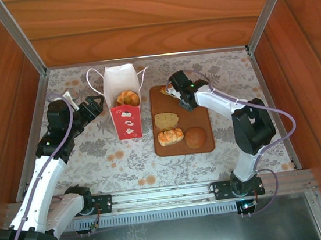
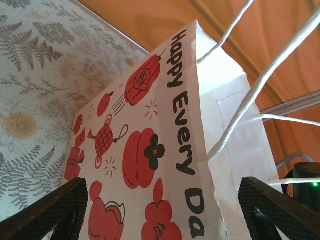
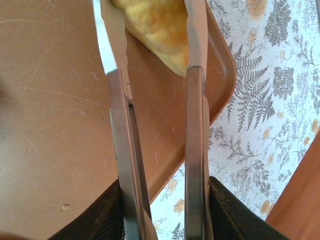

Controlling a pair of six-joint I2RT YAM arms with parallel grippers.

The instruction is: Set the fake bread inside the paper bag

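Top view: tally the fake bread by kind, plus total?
Croissant: 1
Bread slice: 1
Glazed loaf: 1
Round bun: 1
Pastry in tongs: 1
Total: 5

Reddish-brown wooden panel walls close in the top, left and right of the frame, edged by slanting aluminium posts. The table wears a grey-and-ochre floral cloth under soft, even light. A metal rail and grey sheet metal cross the bottom.
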